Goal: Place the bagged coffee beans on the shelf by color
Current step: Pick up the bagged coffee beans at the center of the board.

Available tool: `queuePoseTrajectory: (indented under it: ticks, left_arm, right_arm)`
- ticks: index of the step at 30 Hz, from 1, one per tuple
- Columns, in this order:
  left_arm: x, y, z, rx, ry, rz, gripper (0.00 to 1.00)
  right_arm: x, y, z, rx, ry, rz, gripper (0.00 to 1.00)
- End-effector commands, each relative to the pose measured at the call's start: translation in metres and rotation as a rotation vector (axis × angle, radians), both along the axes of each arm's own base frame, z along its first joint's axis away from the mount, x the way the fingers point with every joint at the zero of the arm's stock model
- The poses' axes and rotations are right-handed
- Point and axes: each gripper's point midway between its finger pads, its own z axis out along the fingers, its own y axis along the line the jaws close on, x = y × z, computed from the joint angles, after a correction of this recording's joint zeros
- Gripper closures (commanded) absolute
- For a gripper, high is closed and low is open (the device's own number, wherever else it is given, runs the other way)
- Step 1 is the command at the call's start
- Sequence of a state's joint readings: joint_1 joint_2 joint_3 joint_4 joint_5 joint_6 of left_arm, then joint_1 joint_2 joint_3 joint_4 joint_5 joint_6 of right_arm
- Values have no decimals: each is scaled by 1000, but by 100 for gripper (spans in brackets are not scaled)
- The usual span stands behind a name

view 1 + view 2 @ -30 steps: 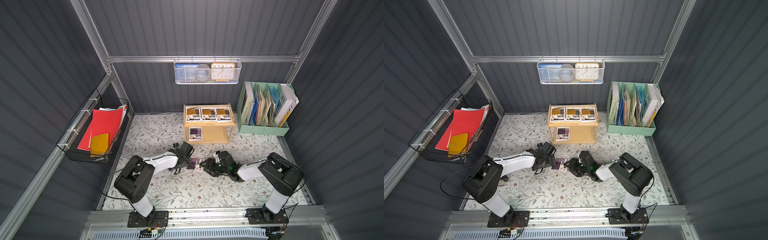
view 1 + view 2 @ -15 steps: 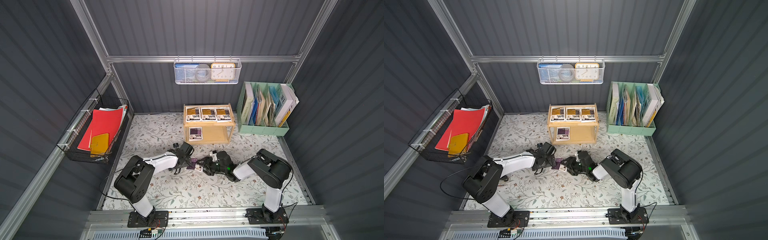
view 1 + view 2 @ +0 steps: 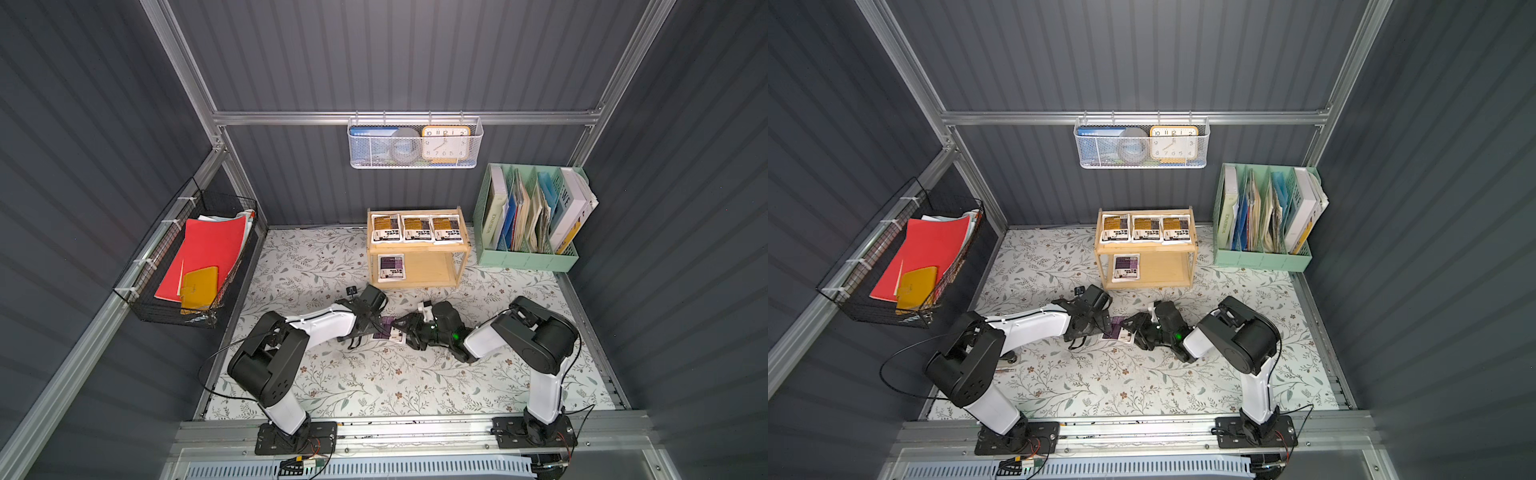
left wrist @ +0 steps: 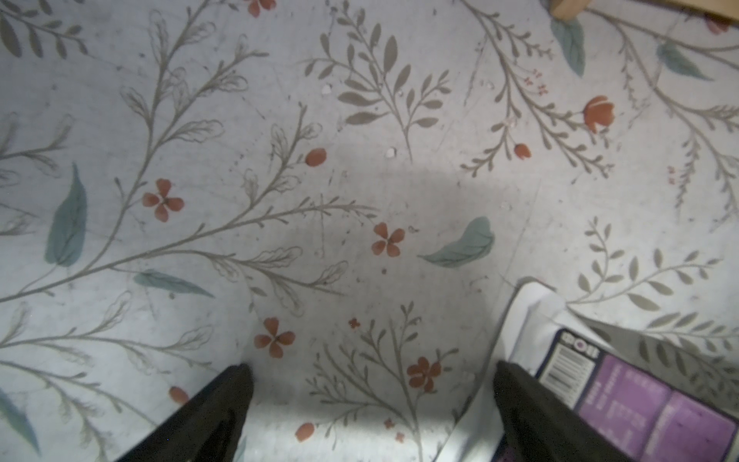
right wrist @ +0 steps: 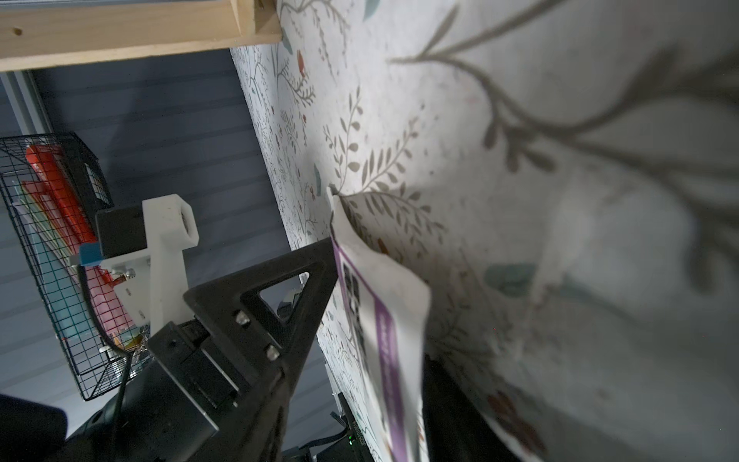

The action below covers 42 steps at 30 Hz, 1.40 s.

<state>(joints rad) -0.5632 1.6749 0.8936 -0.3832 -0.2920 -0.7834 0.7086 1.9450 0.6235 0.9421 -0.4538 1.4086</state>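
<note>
Four of the five are home, by my count. The three yellow-labelled bags (image 3: 417,228) sit side by side in the top tray of the shelf (image 3: 432,248), well ahead of both my pincers. One purple bag (image 3: 391,267) lies on the lower tier, at the end nearer my left pincer's side.

One to go! The last purple bag (image 3: 388,328) is down on the floral mat (image 3: 374,374), right between my two pincers. My left pincer (image 4: 372,368) is spread wide with only bare mat in the gap. The bag lies against the outer side of one finger. The right wrist view shows that finger's tip touching the printed face, with the bag (image 5: 384,320) tipped up on edge off the mat.

My right pincer (image 3: 405,329) is at the bag's opposite side, one dark finger tucked behind the raised bag. Has it got hold? I can't tell. Its other finger is hidden, so I won't call it clamped or merely reaching.

What's left, as I judge it, is one firm hold on this bag, a carry forward to the shelf, and a slide onto the lower tier beside its purple mate. The bare wood there looks roomy enough.
</note>
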Motion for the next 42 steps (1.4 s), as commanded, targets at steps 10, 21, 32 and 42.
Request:
queuePoseTrajectory:
  ticks: [10, 21, 32, 42]
  left_arm:
    - [-7, 5, 2, 15, 8, -4, 0]
    - [3, 2, 27, -6, -47, 11, 0]
    - [25, -3, 98, -93, -231, 69, 0]
    - [29, 1, 153, -216, -394, 142, 0]
  right_arm:
    - [-6, -34, -60, -150, 161, -41, 76]
    - [-12, -37, -49, -85, 160, -63, 100]
    - [-26, -57, -23, -51, 130, -120, 100]
    - [-17, -75, 22, -6, 39, -241, 100]
